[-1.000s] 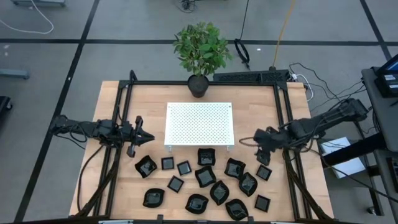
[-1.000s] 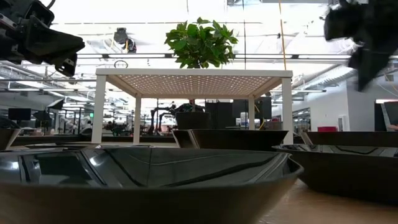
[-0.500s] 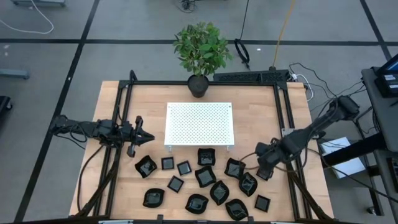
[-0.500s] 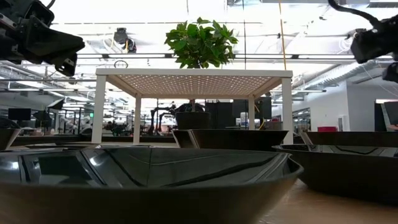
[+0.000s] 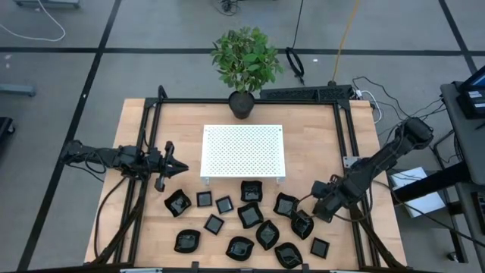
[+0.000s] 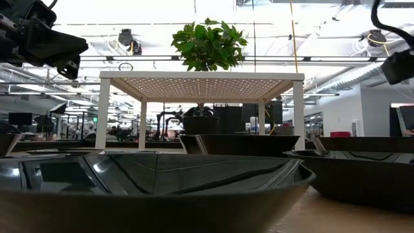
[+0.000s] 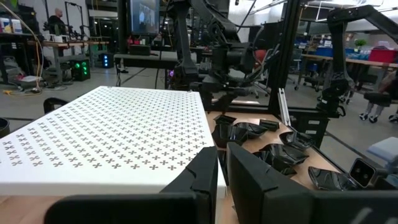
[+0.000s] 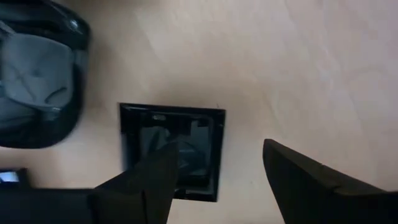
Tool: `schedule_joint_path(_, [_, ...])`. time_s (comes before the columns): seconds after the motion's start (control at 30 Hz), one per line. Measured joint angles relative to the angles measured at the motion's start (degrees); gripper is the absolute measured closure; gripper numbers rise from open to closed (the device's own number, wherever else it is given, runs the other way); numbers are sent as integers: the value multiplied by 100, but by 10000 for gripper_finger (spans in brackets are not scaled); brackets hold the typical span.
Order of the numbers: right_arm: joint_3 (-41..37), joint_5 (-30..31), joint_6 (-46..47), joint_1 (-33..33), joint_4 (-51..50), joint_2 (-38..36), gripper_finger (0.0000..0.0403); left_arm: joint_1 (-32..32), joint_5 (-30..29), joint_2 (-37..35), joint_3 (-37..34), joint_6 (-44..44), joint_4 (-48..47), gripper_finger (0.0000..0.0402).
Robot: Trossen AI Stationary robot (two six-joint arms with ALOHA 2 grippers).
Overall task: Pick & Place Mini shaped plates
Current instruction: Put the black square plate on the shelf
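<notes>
Several mini shaped plates, small glossy black dishes, lie on the near half of the wooden table [image 5: 303, 129], among them a leaf-shaped one [image 5: 301, 224]. My right gripper [image 5: 321, 209] points down, open, above a small square plate [image 8: 171, 152]. In the right wrist view one finger [image 8: 149, 180] stands over that plate and the other [image 8: 298, 180] over bare wood. In the high view the gripper hides the square plate. My left gripper [image 5: 176, 164] waits shut and level at the table's left, pointing toward the white perforated platform [image 5: 242, 152].
A potted plant [image 5: 244, 61] stands at the far edge behind the platform. A black frame rail [image 5: 345, 144] runs along the right side, another on the left. A rounded plate [image 8: 37, 81] lies close beside the square one. In the low view a large dish [image 6: 155, 181] fills the foreground.
My right gripper has swung from beside the platform's right corner toward the table's near edge and sunk down, turning as it went, and now stands over the small square plate. Its fingers have stayed open. No plate has moved.
</notes>
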Motion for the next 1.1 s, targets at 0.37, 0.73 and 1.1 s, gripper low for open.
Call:
schedule_joint_path(0.37, [-500,-26,217,117,586,5,184,1,0,0,0,0,0,364])
schedule_joint_path(0.73, [-563,-37,251,117,616,-10,218,1,0,0,0,2,0,364])
schedule_joint_path(1.1, [-565,-46,147,117,628,-12,302,1,0,0,0,0,2,364])
